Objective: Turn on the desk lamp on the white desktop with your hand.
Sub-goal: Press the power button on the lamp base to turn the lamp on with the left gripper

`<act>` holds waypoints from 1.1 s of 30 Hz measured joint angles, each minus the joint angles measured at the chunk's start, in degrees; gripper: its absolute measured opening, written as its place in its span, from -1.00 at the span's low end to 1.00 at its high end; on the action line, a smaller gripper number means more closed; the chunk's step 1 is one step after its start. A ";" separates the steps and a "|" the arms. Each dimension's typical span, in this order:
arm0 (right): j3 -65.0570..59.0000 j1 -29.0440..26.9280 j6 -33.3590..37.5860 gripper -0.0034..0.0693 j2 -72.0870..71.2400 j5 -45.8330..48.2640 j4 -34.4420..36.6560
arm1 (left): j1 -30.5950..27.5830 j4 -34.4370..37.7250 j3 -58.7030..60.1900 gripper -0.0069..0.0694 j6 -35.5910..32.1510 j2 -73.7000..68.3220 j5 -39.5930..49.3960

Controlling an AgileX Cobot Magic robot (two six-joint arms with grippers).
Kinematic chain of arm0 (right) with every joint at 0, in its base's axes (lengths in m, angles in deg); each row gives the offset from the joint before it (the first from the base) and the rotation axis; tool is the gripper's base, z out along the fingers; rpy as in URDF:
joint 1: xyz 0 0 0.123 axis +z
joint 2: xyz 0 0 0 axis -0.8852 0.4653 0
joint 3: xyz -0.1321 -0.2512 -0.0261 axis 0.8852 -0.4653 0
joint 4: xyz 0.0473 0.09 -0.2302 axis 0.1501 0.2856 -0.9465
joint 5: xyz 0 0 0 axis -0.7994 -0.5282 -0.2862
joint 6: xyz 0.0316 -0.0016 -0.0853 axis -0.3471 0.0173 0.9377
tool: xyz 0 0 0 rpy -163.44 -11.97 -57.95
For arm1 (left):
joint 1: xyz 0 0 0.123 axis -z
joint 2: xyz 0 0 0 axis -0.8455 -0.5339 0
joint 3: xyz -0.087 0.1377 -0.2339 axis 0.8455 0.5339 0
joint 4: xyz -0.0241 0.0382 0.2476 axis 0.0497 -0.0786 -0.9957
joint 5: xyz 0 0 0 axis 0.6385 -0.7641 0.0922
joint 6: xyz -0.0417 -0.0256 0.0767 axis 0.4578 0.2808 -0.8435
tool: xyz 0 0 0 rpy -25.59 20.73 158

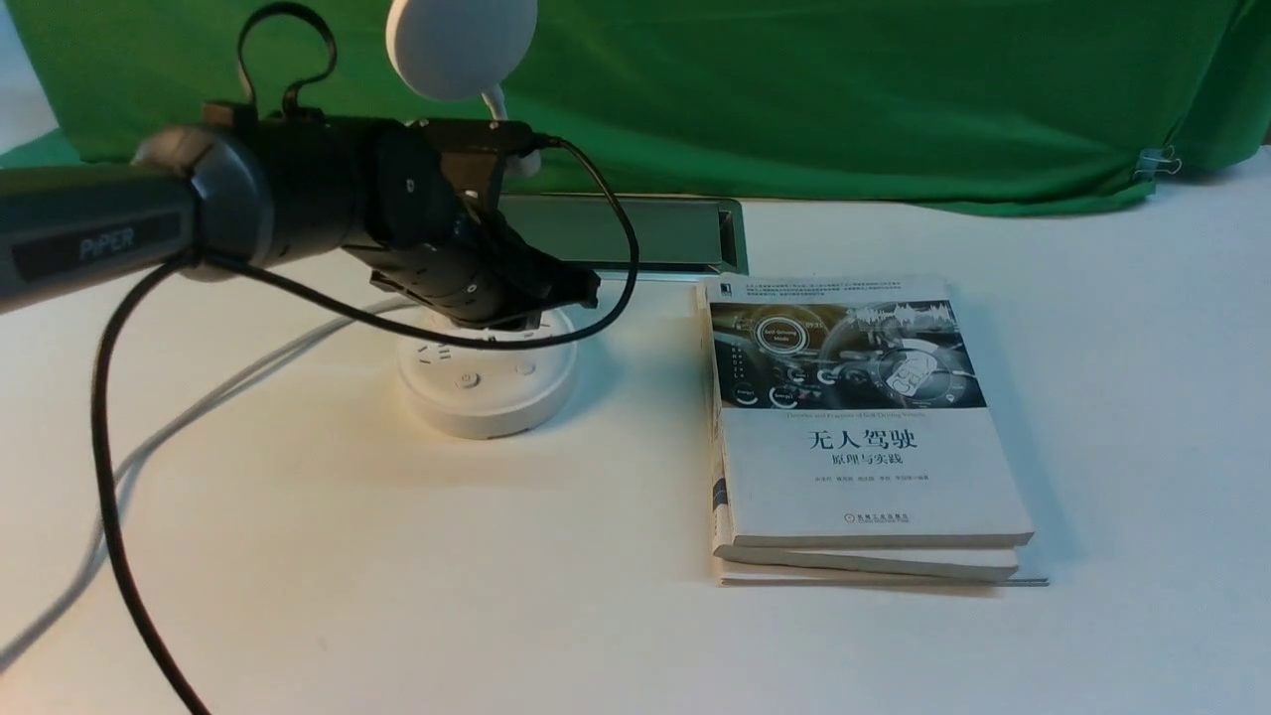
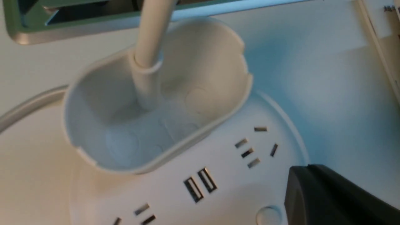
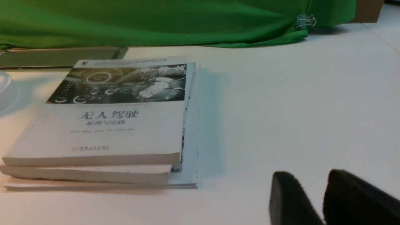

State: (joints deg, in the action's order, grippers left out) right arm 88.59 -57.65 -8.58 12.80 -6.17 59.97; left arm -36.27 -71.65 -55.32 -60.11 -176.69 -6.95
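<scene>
Left fingers: both dark fingertips show at the edge of the left wrist view, low over the lamp's base; the second finger is shut against the first, so the jaws do not stand apart. Nothing seen held.
Left gripper: left gripper [image 1: 556,288] hangs over the far half of the base in the front view, tips angled down and toward the books.
Desk lamp: desk lamp [image 1: 487,382] stands on the white desktop [image 1: 397,556]; round base directly under the fingers, disc head well above the arm, neck rising from the cup-shaped holder [image 2: 156,106].
Lamp state: no glow visible on the head; judged unlit.
Key relation: round button [image 2: 267,215] lies just beside the visible fingertips, on the side away from the holder's far wall and close to the base rim. Touching or apart: cannot tell.
Buttons, front view: two buttons [image 1: 467,380] sit on the base's near edge, toward the robot from the gripper, not covered by it.
Sockets: USB slots [image 2: 200,184] lie between the fingertips and the holder.
Nearer arm: left, by a wide margin.
Right fingers: right gripper [image 3: 325,200] rests low above bare desktop, a narrow gap between its two pads, holding nothing.
Right side: stack of books [image 3: 103,131] lies between those fingers and the lamp.
Judgement: next move is a short downward press onto one button; risk is the tip landing on a socket instead.
</scene>
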 joint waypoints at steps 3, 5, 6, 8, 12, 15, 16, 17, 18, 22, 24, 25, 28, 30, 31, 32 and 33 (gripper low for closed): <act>0.00 0.00 0.00 -0.24 0.00 0.00 0.00 | 0.00 -0.05 0.00 -0.83 0.08 -0.14 0.06; 0.00 0.00 0.00 -0.24 0.00 0.00 0.00 | 0.00 -0.05 0.00 -0.83 0.14 -0.19 0.44; 0.00 0.00 0.00 -0.24 0.00 0.00 0.00 | 0.00 -0.12 0.00 -0.83 0.36 -0.21 0.84; 0.00 0.00 0.00 -0.24 0.00 0.00 0.00 | 0.00 -0.17 0.00 -0.82 0.65 -0.45 1.54; 0.00 0.00 0.00 -0.24 0.00 0.00 0.00 | 0.00 -0.17 0.00 -0.82 1.13 -1.12 2.11; 0.00 0.00 0.00 -0.24 0.00 0.00 0.00 | 0.00 -0.24 0.00 -0.82 1.13 -1.75 2.55; 0.00 0.00 0.00 -0.24 0.00 0.00 0.00 | 0.00 -0.24 0.00 -0.82 1.46 -1.79 2.55; 0.00 0.00 0.00 -0.24 0.00 0.00 0.00 | 0.00 -0.24 0.00 -0.82 1.46 -1.79 2.36; 0.00 0.00 0.00 -0.24 0.00 0.00 0.00 | 0.00 -0.24 0.00 -0.82 1.77 -1.79 2.13; 0.00 0.00 0.00 -0.24 0.00 0.00 0.00 | 0.00 -0.24 0.00 -0.82 3.08 -1.79 2.05; 0.00 0.00 0.00 -0.24 0.00 0.00 0.00 | 0.00 -0.24 0.00 -0.82 3.26 -1.79 2.05; 0.00 0.00 0.00 -0.24 0.00 0.00 0.00 | 0.00 -0.24 0.00 -0.82 3.26 -1.79 2.09; 0.00 0.00 0.00 -0.24 0.00 0.00 0.00 | 0.00 -0.24 0.00 -0.82 3.26 -1.79 2.16; 0.00 0.00 0.00 -0.24 0.00 0.00 0.00 | 0.00 -0.24 0.00 -0.82 3.33 -1.87 2.32; 0.00 0.00 0.00 -0.24 0.00 0.00 0.00 | 0.00 -0.24 0.00 -0.82 3.50 -2.05 2.40; 0.00 0.00 0.00 -0.24 0.00 -0.05 0.00 | 0.00 -0.24 0.00 -0.82 3.78 -2.39 2.45; 0.00 0.00 0.00 -0.24 0.00 -0.05 0.00 | 0.00 -0.24 0.00 -0.82 4.05 -2.84 2.45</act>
State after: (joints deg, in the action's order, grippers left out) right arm 88.59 -57.65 -8.58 12.80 -6.22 59.97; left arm -36.27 -71.88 -55.32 -56.06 -179.54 -4.50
